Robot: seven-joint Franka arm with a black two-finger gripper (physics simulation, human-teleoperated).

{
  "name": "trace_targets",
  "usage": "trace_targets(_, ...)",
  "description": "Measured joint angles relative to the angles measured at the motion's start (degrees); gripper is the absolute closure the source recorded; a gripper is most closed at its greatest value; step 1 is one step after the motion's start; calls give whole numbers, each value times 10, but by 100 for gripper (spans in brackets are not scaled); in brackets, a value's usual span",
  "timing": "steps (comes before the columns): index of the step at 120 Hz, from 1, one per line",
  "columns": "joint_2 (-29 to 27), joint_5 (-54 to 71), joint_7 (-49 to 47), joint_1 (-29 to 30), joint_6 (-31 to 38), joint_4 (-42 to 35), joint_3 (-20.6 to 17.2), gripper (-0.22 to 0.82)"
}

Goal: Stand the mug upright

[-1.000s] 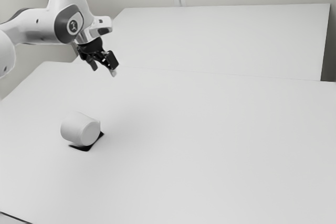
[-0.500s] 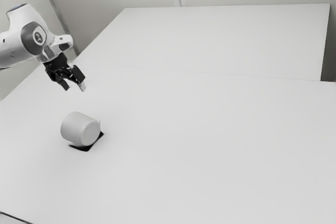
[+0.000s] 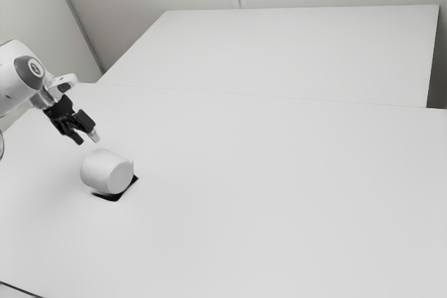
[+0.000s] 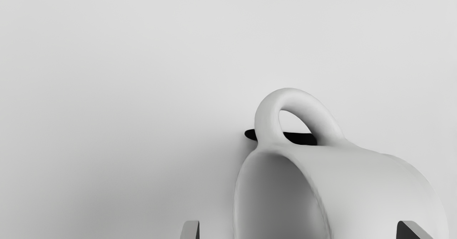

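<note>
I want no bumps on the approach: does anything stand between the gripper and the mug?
Nothing visible does. In the exterior view the gripper hangs close to the mug, above it, with no object in the gap. In the wrist view nothing covers the mug's open mouth or handle.

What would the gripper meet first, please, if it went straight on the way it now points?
Most likely the mug, lying on its side below the open gripper; one fingertip seems lined up with its wall, though depth is unclear.
</note>
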Motion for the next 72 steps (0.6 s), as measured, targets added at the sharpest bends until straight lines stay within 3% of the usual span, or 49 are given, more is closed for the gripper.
trace_targets(45, 38, -102, 60, 35, -96, 6, 1, 0)
trace_targets(72, 42, -108, 76, 36, -133, -1, 1, 12)
